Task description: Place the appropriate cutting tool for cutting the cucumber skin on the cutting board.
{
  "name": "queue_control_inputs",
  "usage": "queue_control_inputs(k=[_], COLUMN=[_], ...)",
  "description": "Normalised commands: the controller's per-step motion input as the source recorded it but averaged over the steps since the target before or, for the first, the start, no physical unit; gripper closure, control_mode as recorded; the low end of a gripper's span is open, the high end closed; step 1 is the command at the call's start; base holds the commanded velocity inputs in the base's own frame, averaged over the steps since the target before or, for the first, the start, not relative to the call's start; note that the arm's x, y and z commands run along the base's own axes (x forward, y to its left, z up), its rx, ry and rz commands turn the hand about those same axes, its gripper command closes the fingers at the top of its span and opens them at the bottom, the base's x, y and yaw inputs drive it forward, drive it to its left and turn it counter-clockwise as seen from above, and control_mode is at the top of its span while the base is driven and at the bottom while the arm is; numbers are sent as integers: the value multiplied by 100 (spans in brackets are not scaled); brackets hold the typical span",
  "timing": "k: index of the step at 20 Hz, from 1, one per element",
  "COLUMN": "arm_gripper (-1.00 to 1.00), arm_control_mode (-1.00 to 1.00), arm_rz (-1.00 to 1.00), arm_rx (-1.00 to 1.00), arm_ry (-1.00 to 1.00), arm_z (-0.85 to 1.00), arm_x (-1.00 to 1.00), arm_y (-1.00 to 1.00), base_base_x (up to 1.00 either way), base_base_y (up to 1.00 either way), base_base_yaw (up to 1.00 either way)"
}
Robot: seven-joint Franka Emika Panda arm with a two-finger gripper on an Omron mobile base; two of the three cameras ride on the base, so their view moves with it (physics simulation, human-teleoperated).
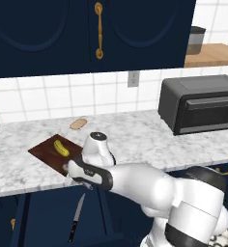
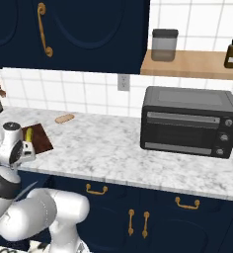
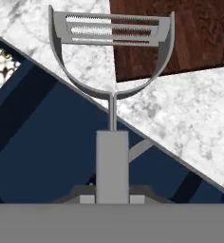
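Your dark reddish-brown wooden cutting board (image 1: 46, 153) lies at the marble counter's (image 1: 149, 137) front edge, the small yellow-green cucumber (image 1: 61, 148) on it. The grey metal fork-headed peeler (image 3: 111, 57) juts from your gripper (image 3: 112, 197), apparently clamped by its handle, head just reaching over the board's corner for the drop.

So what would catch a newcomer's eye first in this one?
Probably the grey peeler held in the gripper, its forked head hanging over the counter edge and a corner of the dark wooden cutting board. Next, the yellow-green cucumber lying on that board near the counter's front. Then the black-handled knife low against the blue cabinets below the counter, and the black toaster oven to the right.
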Motion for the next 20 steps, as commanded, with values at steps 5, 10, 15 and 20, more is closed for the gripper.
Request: queue_control_inputs(k=[5, 10, 15, 20], arm_gripper=[100, 100, 100, 100], arm_control_mode=[-100, -100, -100, -100], arm_rz=[22, 9, 1, 0], arm_rx=[0, -6, -6, -2], arm_ry=[0, 1, 0, -1], arm_z=[2, 0, 0, 0], arm_x=[78, 42, 46, 65], arm_y=[40, 67, 45, 9], base_base_x=[0, 0, 0, 0], base_base_y=[0, 0, 0, 0], base_base_yaw=[0, 0, 0, 0])
